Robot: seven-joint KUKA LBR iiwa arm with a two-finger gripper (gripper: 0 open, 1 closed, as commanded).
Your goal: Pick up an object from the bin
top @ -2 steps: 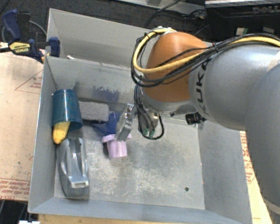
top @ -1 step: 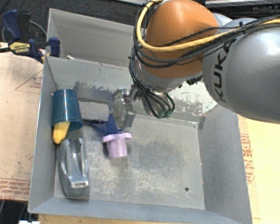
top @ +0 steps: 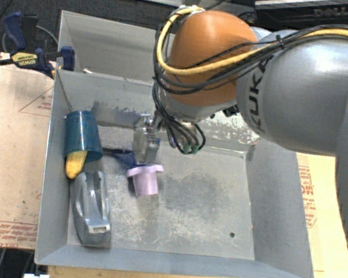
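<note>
My gripper [top: 146,142] hangs below the orange wrist cover, over the left-middle of the bin floor. Its lower end is right above a small lilac plastic cup-shaped piece [top: 146,180], which lies tilted on the floor; I cannot see whether they touch. A flat dark blue piece [top: 121,156] lies just left of the gripper, partly hidden behind it. Further left, a teal cylinder with a yellow end [top: 80,140] leans along the bin's left wall. A grey stapler-like tool [top: 91,210] lies in the front left corner.
The arm and its orange cover with cables reach in from the upper right and hide the back middle of the bin. The bin's left wall is close to the teal cylinder and the grey tool. Bare floor spreads to the right of the lilac piece.
</note>
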